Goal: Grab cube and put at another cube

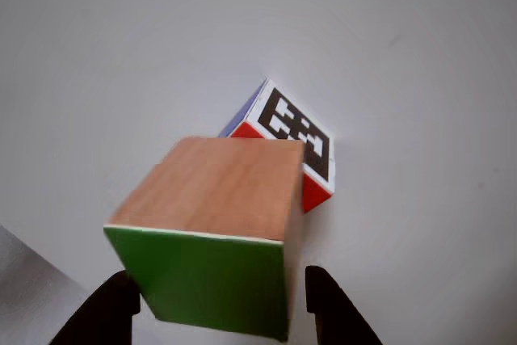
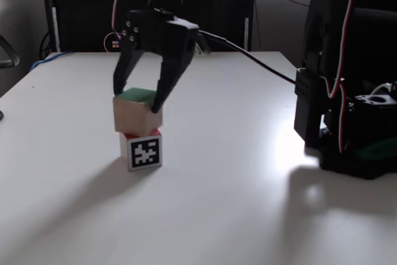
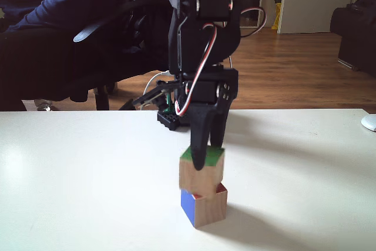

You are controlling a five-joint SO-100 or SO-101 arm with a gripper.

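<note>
Claw: gripper (image 2: 141,100) straddles the cube (image 2: 138,114), fingers spread just wider than it — grip looks loosened.
Cube: rests atop another cube (image 2: 144,151), green face up, offset left in a fixed view.
Table (image 2: 248,184): carries the stack near centre.

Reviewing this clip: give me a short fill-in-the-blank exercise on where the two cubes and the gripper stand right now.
1. The wooden cube sits on ____ of the small tagged cube.
2. In a fixed view, the upward face of the wooden cube is coloured ____.
3. The gripper has one finger on each ____ of the wooden cube.
4. The tagged cube rests on the white ____.

Missing words: top; green; side; table
</note>
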